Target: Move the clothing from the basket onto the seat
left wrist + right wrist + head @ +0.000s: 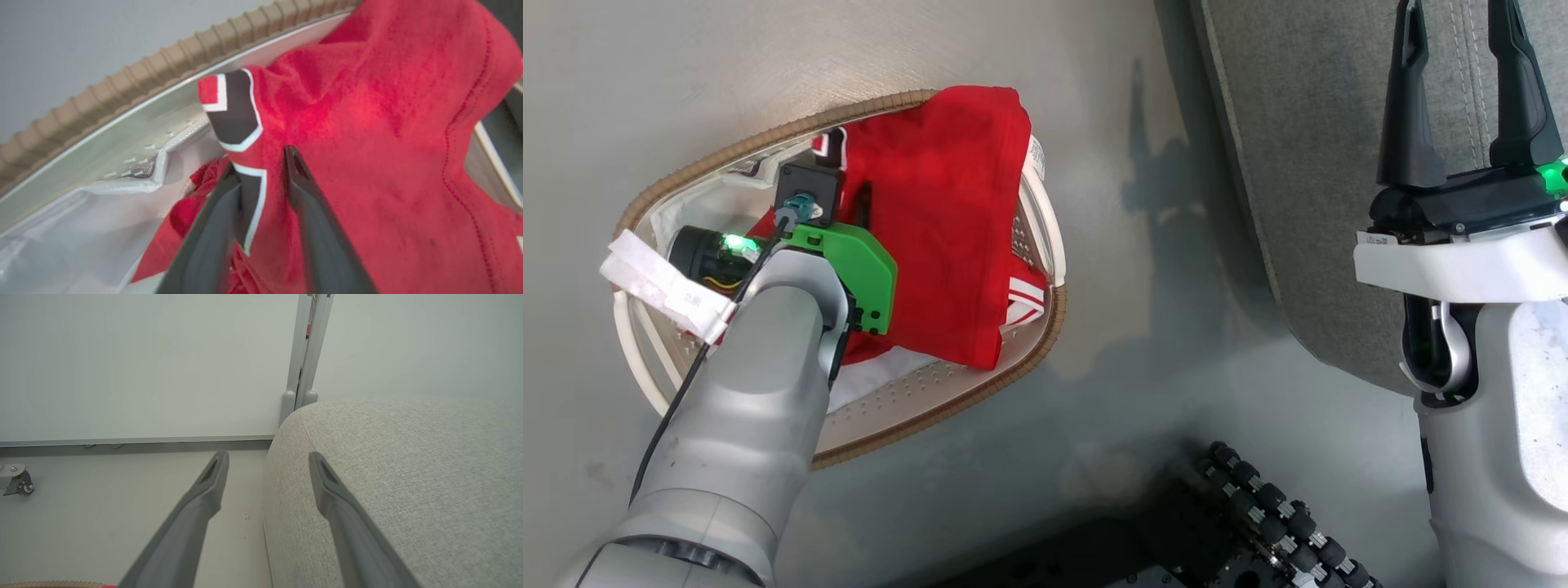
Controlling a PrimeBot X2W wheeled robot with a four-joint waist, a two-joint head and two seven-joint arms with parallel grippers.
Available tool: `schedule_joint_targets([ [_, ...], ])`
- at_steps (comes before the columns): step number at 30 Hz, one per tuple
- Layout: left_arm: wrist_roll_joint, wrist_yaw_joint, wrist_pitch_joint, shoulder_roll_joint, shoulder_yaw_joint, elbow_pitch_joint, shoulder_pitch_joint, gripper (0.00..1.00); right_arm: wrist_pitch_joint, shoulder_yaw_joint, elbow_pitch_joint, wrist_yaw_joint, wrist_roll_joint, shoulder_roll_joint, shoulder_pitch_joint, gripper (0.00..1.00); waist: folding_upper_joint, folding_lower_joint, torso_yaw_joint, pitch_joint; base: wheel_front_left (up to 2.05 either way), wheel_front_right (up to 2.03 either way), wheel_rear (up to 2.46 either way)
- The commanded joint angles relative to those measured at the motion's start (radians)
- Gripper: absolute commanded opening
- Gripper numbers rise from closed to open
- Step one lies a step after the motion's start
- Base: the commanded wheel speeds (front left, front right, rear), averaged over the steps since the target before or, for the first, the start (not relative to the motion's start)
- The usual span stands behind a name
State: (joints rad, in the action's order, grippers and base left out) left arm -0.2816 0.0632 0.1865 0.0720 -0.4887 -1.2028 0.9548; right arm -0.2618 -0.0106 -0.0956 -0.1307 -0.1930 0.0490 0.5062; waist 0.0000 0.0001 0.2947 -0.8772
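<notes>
The red clothing (pixel 947 188) is heaped in the oval white basket, spilling over its brown rim (pixel 1029 359) on the far side. White stripes show at the clothing's right edge. My left arm (pixel 768 392) reaches down into the basket. In the left wrist view my left gripper (pixel 259 163) is closing on a fold of the clothing (pixel 367 122), right at its black-and-white mark (pixel 235 118). My right gripper (pixel 1454 24) stands open over the grey seat (pixel 1323 163) at the upper right, with nothing between its fingers. The right wrist view shows that gripper (pixel 267 457) at the seat's rounded corner (pixel 408 465).
A plain white sheet (pixel 882 376) lies under the clothing in the basket. My wheeled base with black rollers (pixel 1258 506) sits at the bottom. Grey floor (pixel 1143 269) separates basket and seat. Beyond the seat stand a white wall panel, a post (pixel 304 355) and a caster (pixel 18 484).
</notes>
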Motion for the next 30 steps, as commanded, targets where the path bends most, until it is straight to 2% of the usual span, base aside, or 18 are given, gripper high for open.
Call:
schedule_joint_targets([
  [1,-0.007,0.009,0.01,-0.005,-0.006,-0.004,0.009,0.0,-0.005,0.001,0.004,0.0,0.001,0.003,0.007,1.0,0.0,-0.0001,-0.004,0.01,0.0,0.0,0.0],
  [9,-0.012,0.029,0.059,-0.016,-0.039,0.031,-0.037,0.0,-0.005,-0.008,0.022,0.0,0.033,0.003,-0.019,1.0,0.0,-0.0001,-0.043,0.09,0.0,0.0,0.0],
  [15,-0.017,0.043,0.078,-0.019,-0.069,0.121,-0.076,0.0,-0.005,-0.017,0.051,0.0,0.086,0.003,-0.056,1.0,0.0,-0.0001,-0.112,0.189,0.0,0.0,0.0],
  [24,-0.026,0.061,0.079,-0.012,-0.093,0.335,-0.169,0.0,-0.005,-0.006,0.121,0.0,0.153,0.004,-0.164,1.0,0.0,-0.0001,-0.221,0.433,0.0,0.0,0.0],
  [30,-0.045,0.067,0.079,0.019,-0.162,0.473,-0.225,0.0,-0.005,0.019,0.169,0.0,0.161,0.004,-0.262,1.0,0.0,-0.0001,-0.265,0.631,0.0,0.0,0.0],
])
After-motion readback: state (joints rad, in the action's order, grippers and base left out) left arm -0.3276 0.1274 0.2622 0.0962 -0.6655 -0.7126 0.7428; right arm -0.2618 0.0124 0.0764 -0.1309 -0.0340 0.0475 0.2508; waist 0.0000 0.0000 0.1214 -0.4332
